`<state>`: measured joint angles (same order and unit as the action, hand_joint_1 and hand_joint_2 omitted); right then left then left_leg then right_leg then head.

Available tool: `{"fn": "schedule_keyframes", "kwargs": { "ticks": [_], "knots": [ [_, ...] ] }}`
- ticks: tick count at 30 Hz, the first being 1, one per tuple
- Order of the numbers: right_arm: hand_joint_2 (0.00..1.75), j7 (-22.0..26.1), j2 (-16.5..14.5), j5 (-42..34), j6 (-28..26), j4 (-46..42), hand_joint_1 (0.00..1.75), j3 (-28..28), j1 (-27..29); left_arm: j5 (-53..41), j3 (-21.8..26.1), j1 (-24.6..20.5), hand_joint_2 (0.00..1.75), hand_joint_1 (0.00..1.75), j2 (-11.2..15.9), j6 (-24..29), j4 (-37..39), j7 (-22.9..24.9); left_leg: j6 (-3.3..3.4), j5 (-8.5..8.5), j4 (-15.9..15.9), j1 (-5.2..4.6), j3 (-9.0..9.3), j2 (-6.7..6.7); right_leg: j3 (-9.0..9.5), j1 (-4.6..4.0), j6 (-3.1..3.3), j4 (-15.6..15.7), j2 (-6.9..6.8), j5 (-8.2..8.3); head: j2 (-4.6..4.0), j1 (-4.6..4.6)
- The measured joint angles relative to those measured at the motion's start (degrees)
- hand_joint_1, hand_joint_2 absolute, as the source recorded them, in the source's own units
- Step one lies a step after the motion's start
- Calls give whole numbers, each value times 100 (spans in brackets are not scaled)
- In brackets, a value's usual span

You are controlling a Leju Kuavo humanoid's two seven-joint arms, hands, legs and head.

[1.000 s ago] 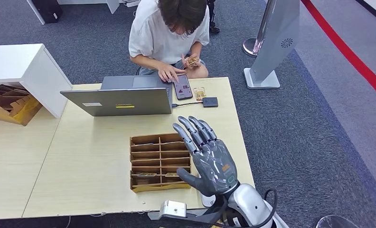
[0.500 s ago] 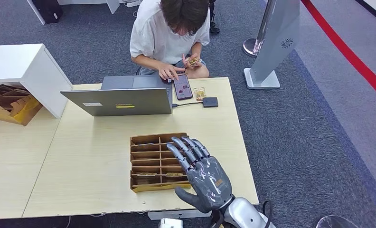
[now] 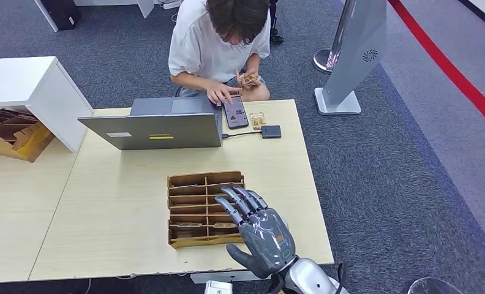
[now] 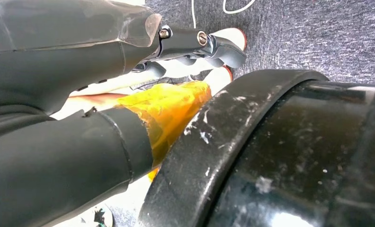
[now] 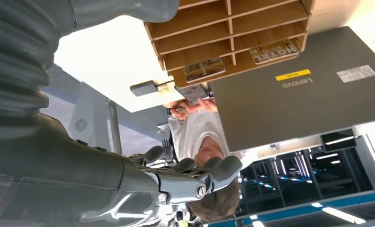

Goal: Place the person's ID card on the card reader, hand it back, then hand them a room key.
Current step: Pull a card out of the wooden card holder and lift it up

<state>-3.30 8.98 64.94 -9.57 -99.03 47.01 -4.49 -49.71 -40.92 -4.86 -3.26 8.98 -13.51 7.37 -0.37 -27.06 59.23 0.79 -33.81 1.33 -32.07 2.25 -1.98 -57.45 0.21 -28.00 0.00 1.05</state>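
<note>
Right hand (image 3: 261, 236) — open, fingers spread and nearly straight, holding nothing. It hovers over the right end of the tray (image 3: 191, 211), fingertips above the tray's right column, thumb out toward the near table edge. In the right wrist view the same hand (image 5: 176, 182) shows its fingers extended, nothing between them.

Left hand (image 4: 129, 56) — seen in the left wrist view, close to dark parts; a thumb wrapped in amber tape (image 4: 169, 106) lies below the fingers. It is open and holds nothing.

Tray — brown, slotted in two columns, lying flat on the near half of the table (image 3: 105, 202). Two cards (image 3: 190, 225) lie in its nearest occupied row, one in each column; the right wrist view shows them too (image 5: 204, 69).

Card reader (image 3: 270, 131) — small dark box near the far right of the table, cabled to the laptop (image 3: 151, 125).

ID card (image 3: 257, 119) — a small card lies just beside the reader, on its far side; whether it touches the reader cannot be told.

Person (image 3: 218, 43) — white shirt, crouched at the far edge, one hand on a phone (image 3: 236, 112), the other holding a small object near the chest.
</note>
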Motion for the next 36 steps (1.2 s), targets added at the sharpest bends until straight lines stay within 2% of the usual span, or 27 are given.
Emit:
{"fn": "schedule_keyframes", "kwargs": {
  "ticks": [5,13,26,36],
  "knots": [
    [175,-22,-1,25,4,117,53,0,0,-15,0,-2,0,0,0,-7,0,0,0,0,0,0,0,0,0,0,0,0,0,0,0,0],
    [175,-80,-47,35,20,321,46,0,-6,-46,0,-8,0,0,0,-18,-1,0,0,0,0,0,0,0,1,0,0,0,0,0,0,0],
    [175,-108,-151,2,149,567,24,0,-73,-71,0,-26,0,0,-2,-69,-1,0,0,0,0,0,0,0,1,0,0,0,0,0,0,0],
    [175,-20,-199,-151,221,891,26,-2,-293,-90,0,-40,0,0,-7,-116,-2,0,0,0,0,0,0,0,1,0,0,0,0,0,0,0]
  ]
}}
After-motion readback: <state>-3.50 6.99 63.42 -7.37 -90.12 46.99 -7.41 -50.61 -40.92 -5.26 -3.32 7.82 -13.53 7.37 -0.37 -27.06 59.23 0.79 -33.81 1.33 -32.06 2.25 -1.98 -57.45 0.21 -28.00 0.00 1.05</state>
